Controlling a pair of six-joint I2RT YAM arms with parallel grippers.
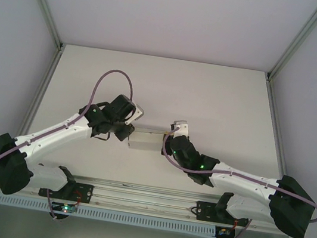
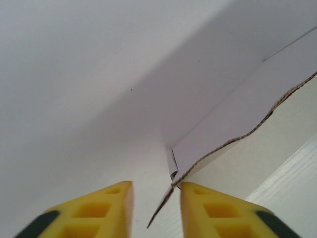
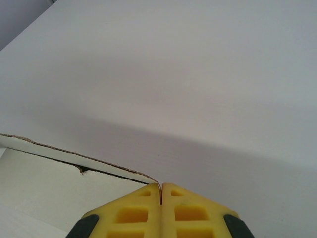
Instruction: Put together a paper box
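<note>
paper box (image 1: 145, 141): white card, partly folded, on the table (image 1: 210, 97) around mid-depth, centred between the two grippers
box, left wrist view: a white panel (image 2: 233, 124) slants away up-right, raw wavy cut edge along its lower side, and the low corner of that edge drops in between the yellow fingers
box, right wrist view: a thin cut edge (image 3: 44, 151) runs in from the left and ends right at the fingertip seam
left gripper (image 1: 128, 127): at the box's left end, jaws parted with a clear gap (image 2: 154, 184). The card edge sits in the gap and touches the right-hand finger (image 2: 208, 208). It is clear of the other finger (image 2: 99, 208), so not clamped
right gripper (image 1: 170, 140): at the box's right end, pads pressed fully together (image 3: 161, 186), looks pinched on the card edge
arms: both reach in from the near corners, grippers facing each other across the box
</note>
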